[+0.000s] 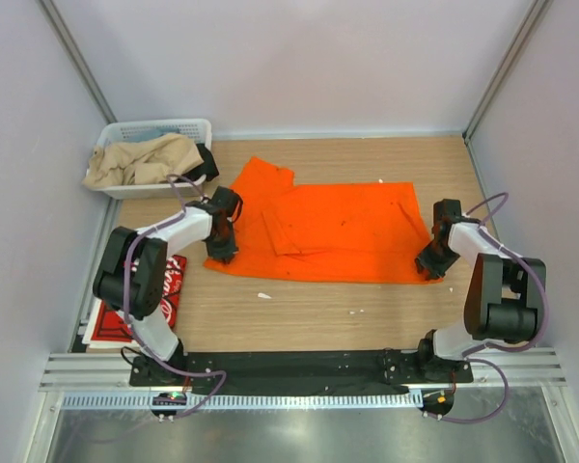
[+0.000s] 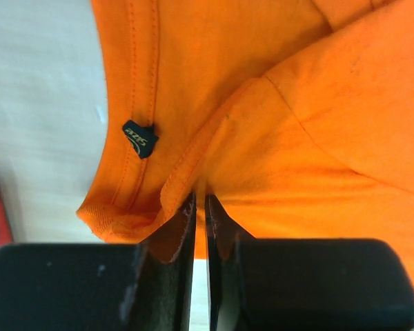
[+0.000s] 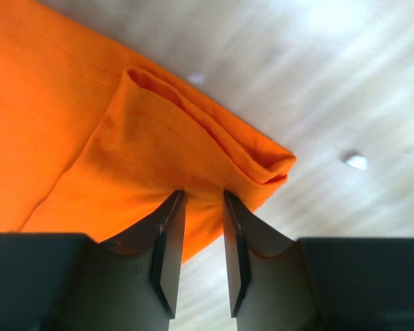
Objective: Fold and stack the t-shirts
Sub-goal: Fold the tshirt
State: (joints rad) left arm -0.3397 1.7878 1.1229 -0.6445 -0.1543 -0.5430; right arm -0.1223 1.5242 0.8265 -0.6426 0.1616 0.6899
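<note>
T-shirt (image 1: 338,231) fabric sits under each arm's fingers (image 2: 183,238).

At the far left corner you have a white slatted basket (image 1: 198,125) holding a crumpled beige cloth (image 1: 140,159), with a dark item (image 1: 206,162) at its right end. The wooden table (image 1: 299,313) carries a few small white scraps (image 1: 263,295) towards its near side.

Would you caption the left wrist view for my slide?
Left gripper pinching a fold of the orange tee near its tag.
</note>
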